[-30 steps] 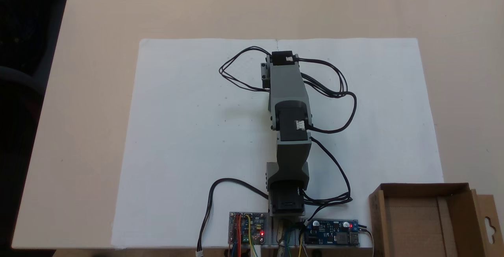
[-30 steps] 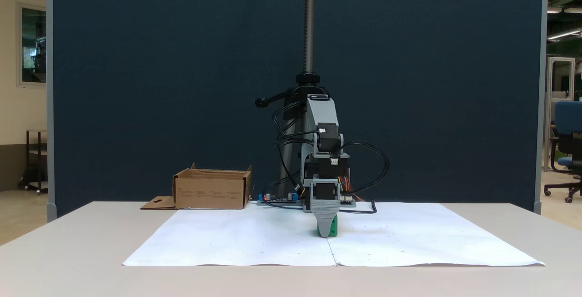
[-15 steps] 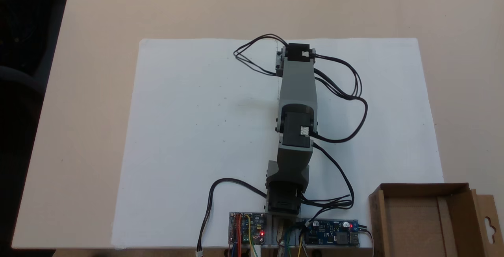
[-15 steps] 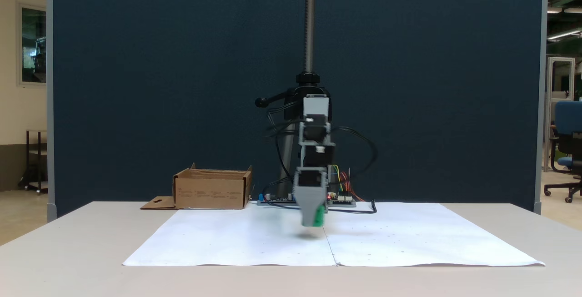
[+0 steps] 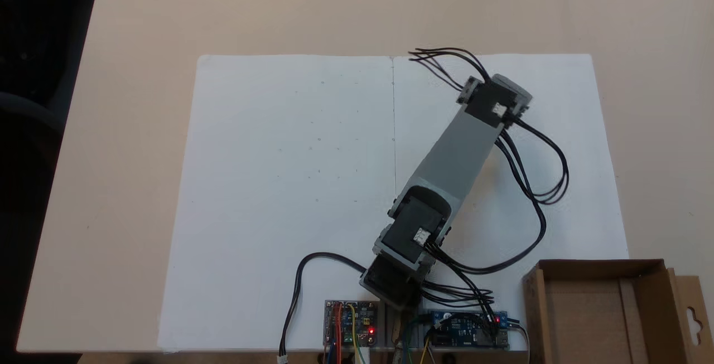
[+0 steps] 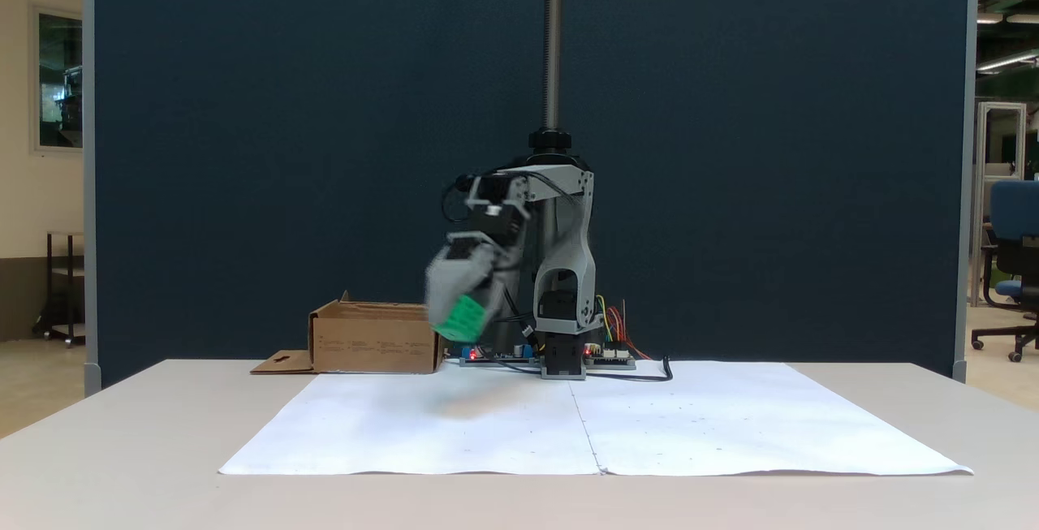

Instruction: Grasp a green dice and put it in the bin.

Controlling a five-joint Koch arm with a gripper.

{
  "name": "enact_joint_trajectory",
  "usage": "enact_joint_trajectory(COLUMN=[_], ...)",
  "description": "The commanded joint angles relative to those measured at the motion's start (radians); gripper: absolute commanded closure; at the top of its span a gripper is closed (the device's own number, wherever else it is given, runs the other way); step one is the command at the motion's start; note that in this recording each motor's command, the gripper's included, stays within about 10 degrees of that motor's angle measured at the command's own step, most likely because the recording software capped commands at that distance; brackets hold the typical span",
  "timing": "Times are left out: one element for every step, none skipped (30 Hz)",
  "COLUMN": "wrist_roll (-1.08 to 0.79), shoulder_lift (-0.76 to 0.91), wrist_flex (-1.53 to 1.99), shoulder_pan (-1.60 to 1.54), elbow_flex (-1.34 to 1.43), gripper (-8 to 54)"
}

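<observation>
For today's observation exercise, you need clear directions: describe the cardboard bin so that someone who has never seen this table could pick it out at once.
Start at the white paper sheet covering the middle of the table, then follow the edge where the arm's base and circuit boards sit. The bin stands beside that sheet's corner, past the blue board. It is the brown, open-topped, low-walled box with a hang-hole tab.

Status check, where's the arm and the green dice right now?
Gripper shut on green dice, lifted above the paper. Cardboard bin beside it, empty. Nothing between them.
</observation>
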Motion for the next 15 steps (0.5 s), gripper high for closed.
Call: enact_joint_trajectory(wrist_roll=[-0.058,-0.066,-0.075,-0.084,-0.092,-0.101,-0.138,-0.147,-0.176,-0.176,-0.176,-0.176,-0.176,-0.178,-0.179], shoulder_lift=[0.048,0.051,0.051,0.051,0.051,0.051,0.035,0.029,0.025,0.026,0.026,0.026,0.026,0.028,0.028], wrist_flex=[-0.138,-0.172,-0.198,-0.221,-0.229,-0.229,-0.27,-0.29,-0.311,-0.307,-0.301,-0.295,-0.293,-0.295,-0.293], shoulder_pan=[0.075,0.106,0.135,0.167,0.199,0.225,0.357,0.393,0.546,0.618,0.658,0.69,0.724,0.756,0.787], elbow_flex=[-0.055,-0.057,-0.057,-0.061,-0.075,-0.091,-0.121,-0.121,-0.124,-0.123,-0.123,-0.123,-0.123,-0.123,-0.123], gripper=[33.4,33.4,33.4,33.4,33.4,33.4,33.4,33.4,33.4,33.4,33.4,33.4,33.4,33.4,33.4])
